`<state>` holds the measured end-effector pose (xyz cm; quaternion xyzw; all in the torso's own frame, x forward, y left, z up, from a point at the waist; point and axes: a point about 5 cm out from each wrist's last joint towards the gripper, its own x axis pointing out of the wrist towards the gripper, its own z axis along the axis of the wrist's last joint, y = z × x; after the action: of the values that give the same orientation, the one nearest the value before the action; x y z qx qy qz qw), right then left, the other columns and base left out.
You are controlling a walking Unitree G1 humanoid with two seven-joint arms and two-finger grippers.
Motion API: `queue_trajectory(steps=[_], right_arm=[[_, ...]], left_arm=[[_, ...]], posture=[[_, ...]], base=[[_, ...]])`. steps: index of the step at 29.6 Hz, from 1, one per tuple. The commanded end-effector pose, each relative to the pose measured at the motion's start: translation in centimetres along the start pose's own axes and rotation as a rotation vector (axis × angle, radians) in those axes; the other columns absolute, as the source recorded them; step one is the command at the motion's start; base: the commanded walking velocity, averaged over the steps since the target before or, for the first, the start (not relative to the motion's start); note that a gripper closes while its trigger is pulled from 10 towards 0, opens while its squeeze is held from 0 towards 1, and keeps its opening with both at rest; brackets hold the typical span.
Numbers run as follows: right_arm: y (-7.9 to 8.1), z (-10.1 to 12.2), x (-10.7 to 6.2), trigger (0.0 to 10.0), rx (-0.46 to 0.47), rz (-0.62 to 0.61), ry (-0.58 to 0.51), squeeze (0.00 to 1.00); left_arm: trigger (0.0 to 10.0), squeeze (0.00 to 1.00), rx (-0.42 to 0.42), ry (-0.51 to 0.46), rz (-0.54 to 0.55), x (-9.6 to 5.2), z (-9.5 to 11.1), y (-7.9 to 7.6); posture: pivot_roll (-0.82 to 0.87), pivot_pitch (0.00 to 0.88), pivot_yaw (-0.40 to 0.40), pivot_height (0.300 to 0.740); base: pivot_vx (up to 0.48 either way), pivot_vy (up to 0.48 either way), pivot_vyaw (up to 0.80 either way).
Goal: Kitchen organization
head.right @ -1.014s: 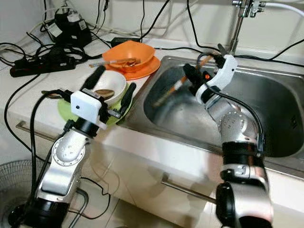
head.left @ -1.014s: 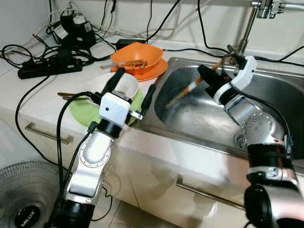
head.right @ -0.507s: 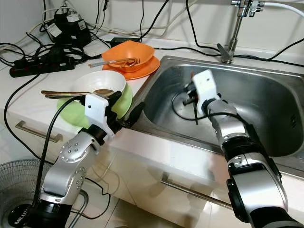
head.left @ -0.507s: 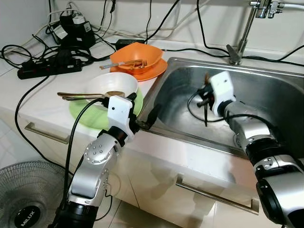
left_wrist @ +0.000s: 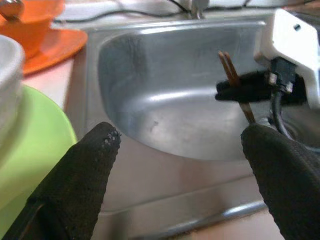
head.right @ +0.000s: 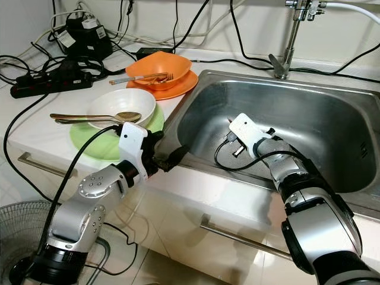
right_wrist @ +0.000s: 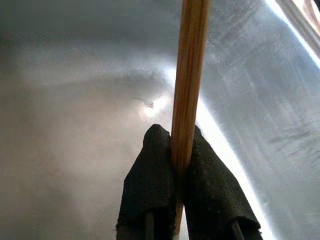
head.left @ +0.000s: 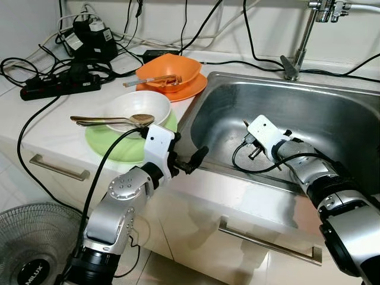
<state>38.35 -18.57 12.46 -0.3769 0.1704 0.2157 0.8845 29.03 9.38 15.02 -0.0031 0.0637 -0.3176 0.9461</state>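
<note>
Right end effector point(right_wrist: 181, 150) (gripping chopsticks point(right_wrist: 189, 75)) probably inside sink point(head.left: 332, 113)

chopsticks point(right_wrist: 189, 75): a wooden pair, pinched together between the black fingers of the right hand point(right_wrist: 176, 165)
pose: steeply tilted, near upright
place: low inside the sink point(head.left: 332, 113), over its floor

Sink point(head.left: 332, 98) set into the counter's point(head.left: 41, 127) right part. Left of the sink's rim: bowl point(head.left: 132, 108) on a plate point(head.left: 110, 145) near the front edge, with spoons point(head.left: 110, 120) across it. Behind, toward the back edge, a second bowl point(head.left: 169, 68) on its plate point(head.left: 191, 89), fork point(head.left: 155, 81) inside. Power strip point(head.left: 56, 86) at the back left corner.
</note>
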Motion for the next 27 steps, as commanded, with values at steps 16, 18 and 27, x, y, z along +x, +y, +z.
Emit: queue_trajectory(steps=[16,18,27], right_arm=[[0.4,1.0,0.4,10.0,-0.007,0.043,-0.032,1.0],[0.5,1.0,0.4,10.0,0.014,0.047,-0.04,1.0],[0.3,1.6,0.4,10.0,0.098,0.05,-0.083,1.0]], left_arm=[[10.0,1.0,0.018,0.063,-0.054,-0.2,-0.2,-0.7],[10.0,1.0,0.024,0.072,-0.054,-0.2,-0.3,-0.7],[10.0,1.0,0.034,0.066,-0.036,-0.1,-0.2,-0.6]], posture=[[-0.05,0.0,0.1,0.74],[-0.05,0.0,0.102,0.74],[-0.05,0.0,0.099,0.74]], base=[[0.0,0.0,0.0],[0.0,0.0,0.0],[0.0,0.0,0.0]])
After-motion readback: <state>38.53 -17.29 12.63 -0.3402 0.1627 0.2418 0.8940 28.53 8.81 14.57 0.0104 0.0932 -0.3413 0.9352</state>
